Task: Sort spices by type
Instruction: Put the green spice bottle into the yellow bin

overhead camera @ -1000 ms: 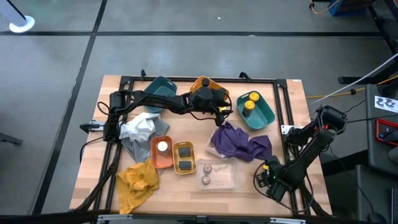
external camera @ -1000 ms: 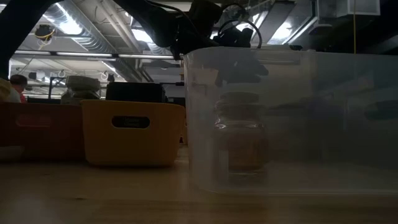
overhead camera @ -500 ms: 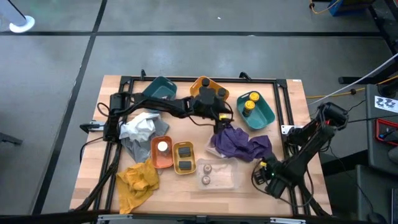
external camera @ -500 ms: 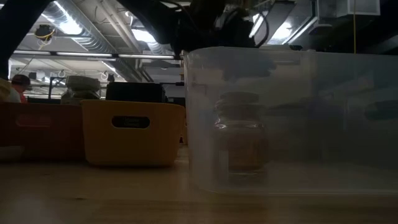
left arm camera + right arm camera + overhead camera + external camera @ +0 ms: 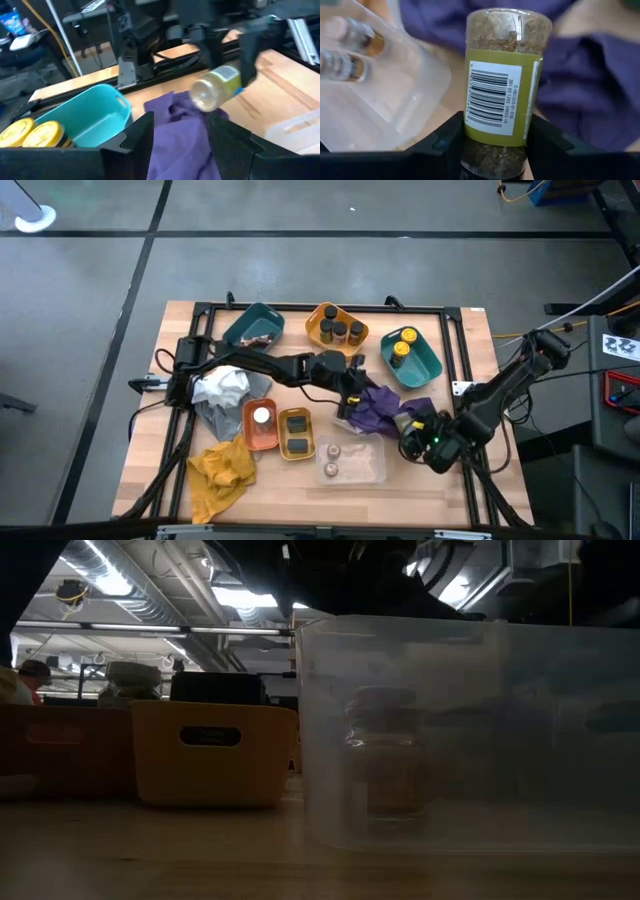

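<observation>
My right gripper [image 5: 410,430] is shut on a small glass spice jar [image 5: 501,75] with a green barcode label, holding it over the near edge of the purple cloth [image 5: 385,410]. The left wrist view shows that jar [image 5: 215,90] in the air. My left gripper [image 5: 180,137] is open and empty above the purple cloth [image 5: 175,130], just left of the jar. Four black-lidded jars [image 5: 340,330] stand in the far orange tray. Two yellow-lidded jars [image 5: 402,345] stand in the teal tray. Two pale-lidded jars [image 5: 331,460] lie in the clear tray. My right gripper pinches the jar between its two fingers [image 5: 445,137] at the end nearest the wrist, just below the label [image 5: 492,150]. The jar lies along the fingers and sticks out past them. It is lifted clear and roughly level, with its free end [image 5: 200,97] toward my left gripper.
An orange tray [image 5: 248,425] with a white-lidded jar and a yellow tray [image 5: 295,432] with flat dark tins sit near centre-left. A second teal tray [image 5: 255,328] is at the far left. White and grey cloths [image 5: 222,390] and a yellow cloth [image 5: 220,470] lie on the left.
My left gripper moved from over the far orange tray toward the near edge, and it now hangs above the purple cloth. The black-lidded jars it had covered now show. My right gripper carried the jar from the near right corner leftward and farther in, toward the purple cloth.
</observation>
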